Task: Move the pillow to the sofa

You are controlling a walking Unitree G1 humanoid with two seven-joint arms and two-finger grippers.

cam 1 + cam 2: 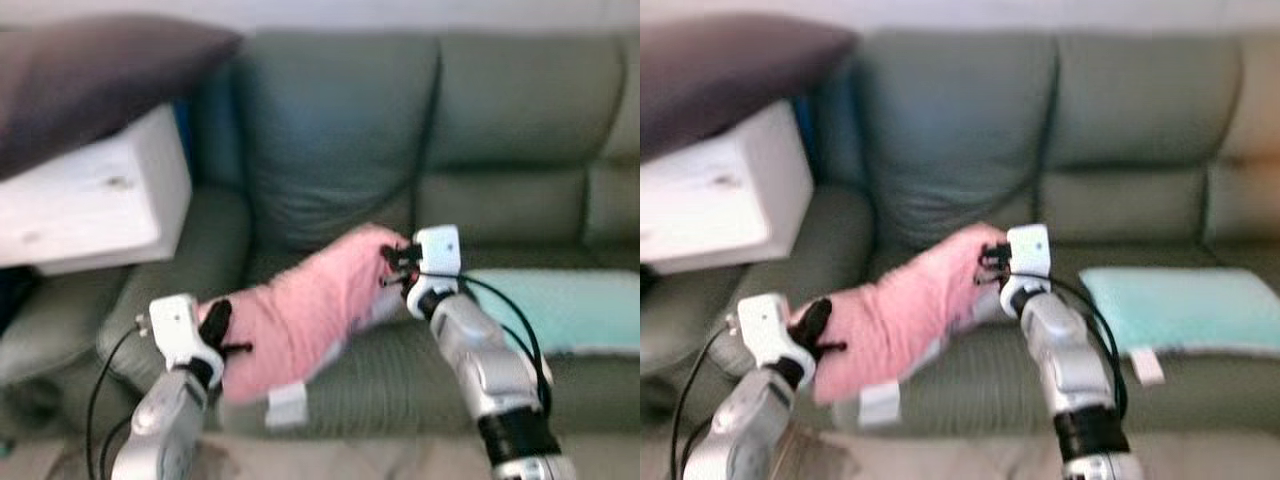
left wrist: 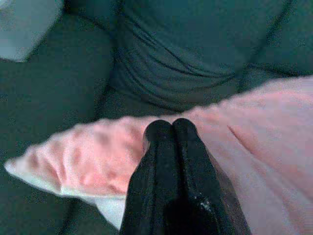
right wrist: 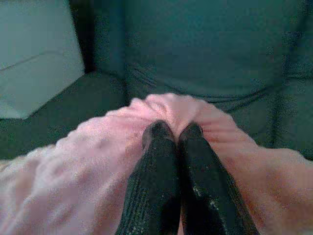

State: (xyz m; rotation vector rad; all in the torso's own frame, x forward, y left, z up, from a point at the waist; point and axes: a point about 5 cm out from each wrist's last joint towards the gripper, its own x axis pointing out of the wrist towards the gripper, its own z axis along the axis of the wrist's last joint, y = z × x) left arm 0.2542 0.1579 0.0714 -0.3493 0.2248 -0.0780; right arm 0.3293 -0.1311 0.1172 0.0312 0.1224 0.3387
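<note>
A pink pillow (image 1: 300,310) hangs slanted over the left seat of the green sofa (image 1: 420,150), its low end by the armrest and its high end toward the middle. My left gripper (image 1: 215,322) is shut against the pillow's lower left end, with black fingers (image 2: 168,147) pinching nothing. At the upper right corner my right gripper (image 1: 395,262) is shut on the pillow (image 3: 161,115), the cloth bunched around its fingertips (image 3: 172,133). A white tag (image 1: 286,405) dangles below the pillow.
A white box (image 1: 95,200) stands on the sofa's left armrest with a dark cushion (image 1: 90,70) on top. A light teal pillow (image 1: 560,305) lies on the right seat. The sofa's back cushions rise behind.
</note>
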